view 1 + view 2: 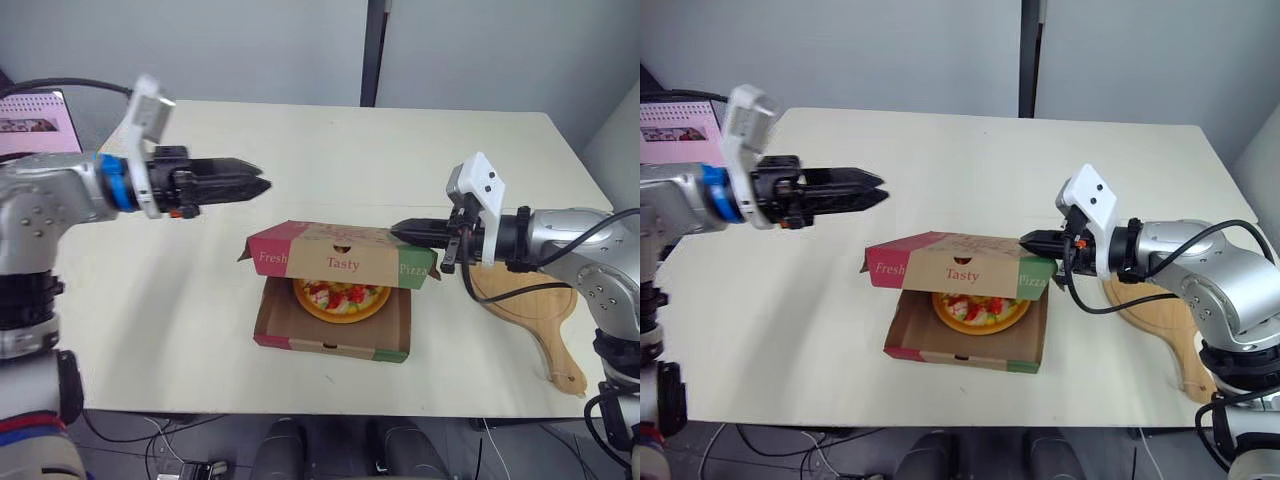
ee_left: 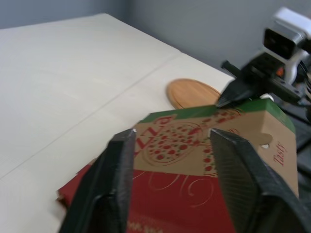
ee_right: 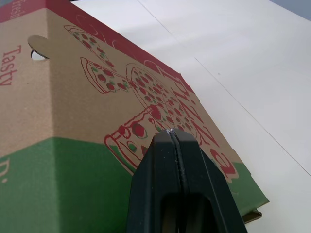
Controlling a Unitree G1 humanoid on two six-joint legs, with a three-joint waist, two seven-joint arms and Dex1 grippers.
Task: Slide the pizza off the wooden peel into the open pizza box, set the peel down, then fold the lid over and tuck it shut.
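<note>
**Hazards**

1. The lid point(image 1: 340, 252) of the pizza box point(image 1: 330, 345) is half folded. It hangs over the base with its front flap not yet tucked. Only the right gripper point(image 1: 398, 232) is at the lid. If this contact slips off the green end, the lid will probably spring back open.
2. The front flap points down above the pizza point(image 1: 340, 298). A downward push made now may drive the flap into the topping or outside the front wall, because nothing guides it into the base.
3. The box is light cardboard and nothing braces it. A sideways push from the right may slide it over the worktop point(image 1: 180, 320) toward the left.

**Position relative to the fingers**

- Right fingers point(image 3: 172, 160): pressed together, nothing between them. The tip lies against the printed top panel at the lid's green right end.
- Left gripper point(image 1: 262, 180): fingers point(image 2: 116, 179) apart, holding nothing. It hovers above the worktop beyond the lid's red left corner, clear of the cardboard.
- The box stands close to the near edge, about midway along it, with the pizza inside.
- The wooden peel point(image 1: 535, 320) lies flat near the near right corner, under the right arm.
</note>
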